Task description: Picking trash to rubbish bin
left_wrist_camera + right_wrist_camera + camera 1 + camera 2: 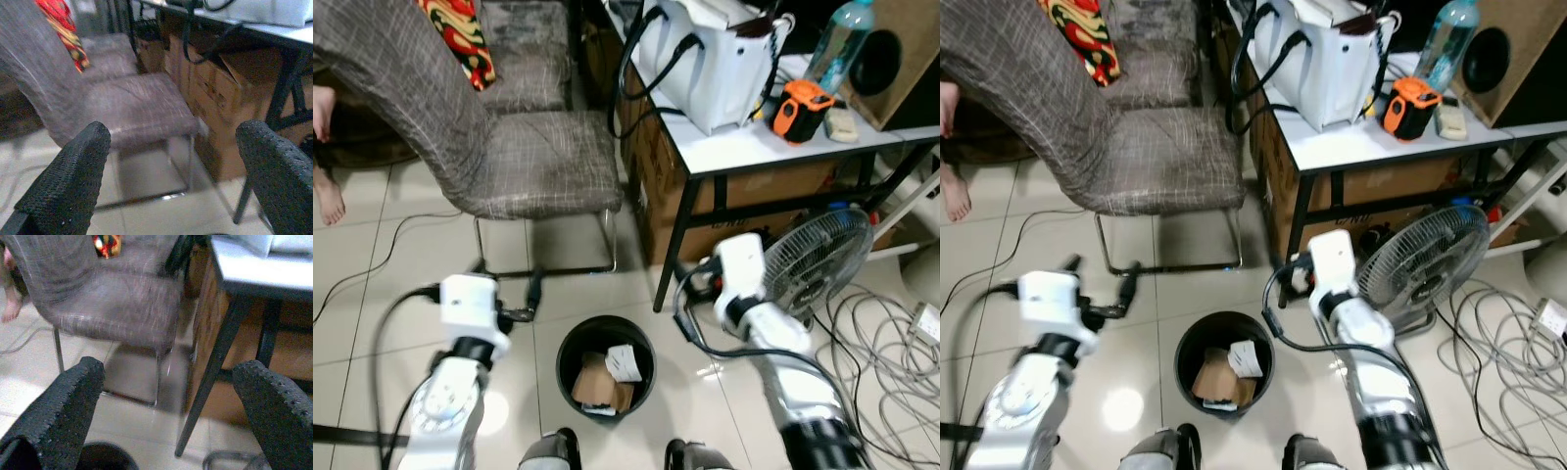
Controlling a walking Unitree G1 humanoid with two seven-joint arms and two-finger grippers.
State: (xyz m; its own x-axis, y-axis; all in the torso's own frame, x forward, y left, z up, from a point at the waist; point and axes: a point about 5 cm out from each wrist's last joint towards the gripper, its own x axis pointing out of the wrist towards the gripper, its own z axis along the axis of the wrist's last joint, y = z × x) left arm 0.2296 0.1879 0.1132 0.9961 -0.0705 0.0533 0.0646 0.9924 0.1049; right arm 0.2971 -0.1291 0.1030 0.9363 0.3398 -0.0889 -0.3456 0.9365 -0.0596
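The chair (524, 162) and the table (773, 147) crowd in close ahead, and to the right the floor is a tangle: the fan (813, 259) sits right by the robot's right arm, and loose cables (886, 343) sprawl beyond it. I'd say that is the main hazard. A swing or step to the right could clip the fan or snag a cable, and any reach forward has chair legs and a table leg to catch on. There is also a person's bare foot (328, 196) at the far left, so a turn that way wants care.

The bin (605, 367) stands on the tiles directly below, between the two arms and near the robot's feet. It is round and black, with brown cardboard and white paper (625, 362) already lying inside.

The left gripper (176, 171) has its fingers spread wide with nothing between them, pointing toward the chair. The right gripper (171, 406) is likewise spread and empty, the bin's rim off to its left.
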